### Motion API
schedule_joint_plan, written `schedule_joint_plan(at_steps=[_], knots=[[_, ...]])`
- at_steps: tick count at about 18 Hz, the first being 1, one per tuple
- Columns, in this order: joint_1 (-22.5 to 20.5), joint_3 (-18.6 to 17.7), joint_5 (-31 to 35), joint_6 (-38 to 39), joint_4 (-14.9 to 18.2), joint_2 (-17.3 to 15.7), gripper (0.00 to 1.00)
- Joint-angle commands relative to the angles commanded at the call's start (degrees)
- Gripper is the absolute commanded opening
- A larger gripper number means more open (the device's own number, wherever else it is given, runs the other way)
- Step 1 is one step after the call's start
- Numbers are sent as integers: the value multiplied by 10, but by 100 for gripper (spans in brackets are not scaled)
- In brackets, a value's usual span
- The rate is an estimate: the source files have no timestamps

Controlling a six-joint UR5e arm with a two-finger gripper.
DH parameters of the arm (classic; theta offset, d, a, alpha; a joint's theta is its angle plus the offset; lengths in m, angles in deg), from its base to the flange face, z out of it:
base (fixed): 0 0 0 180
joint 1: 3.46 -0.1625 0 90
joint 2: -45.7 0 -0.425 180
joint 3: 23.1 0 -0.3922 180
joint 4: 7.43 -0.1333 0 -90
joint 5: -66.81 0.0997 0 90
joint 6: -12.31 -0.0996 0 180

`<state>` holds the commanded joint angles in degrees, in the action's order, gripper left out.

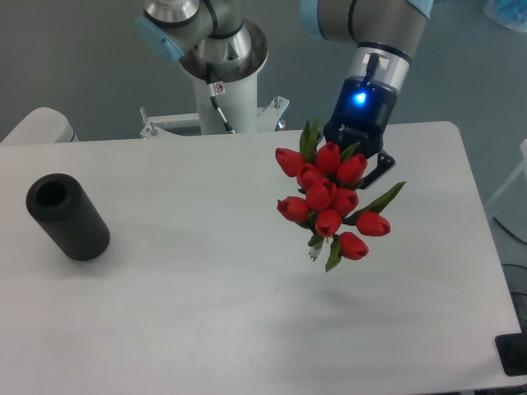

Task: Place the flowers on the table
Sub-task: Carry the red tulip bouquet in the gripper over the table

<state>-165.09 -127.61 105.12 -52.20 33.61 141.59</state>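
The flowers (328,200) are a bunch of red tulips with green leaves, hanging in the air above the right half of the white table (206,271). My gripper (356,169) is shut on the flowers' stems, right behind the blooms, which hide most of its fingers. The blooms point toward the camera and down. A faint shadow lies on the table below the bunch.
A black cylinder (67,217) stands upright on the table's left side. The robot's white base post (224,90) stands behind the table's far edge. The table's right edge is close to the gripper's side.
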Motion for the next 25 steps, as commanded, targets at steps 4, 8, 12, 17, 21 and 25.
schedule_joint_plan(at_steps=[4, 8, 12, 17, 21, 25], knots=[[0, 0, 19, -7, 1, -3, 31], [-1, -2, 64, -7, 2, -22, 30], [0, 0, 159, -7, 27, -68, 28], [15, -1, 291, -11, 50, -95, 28], [89, -11, 468, -34, 52, -80, 28], [165, -9, 616, -37, 49, 1, 28]])
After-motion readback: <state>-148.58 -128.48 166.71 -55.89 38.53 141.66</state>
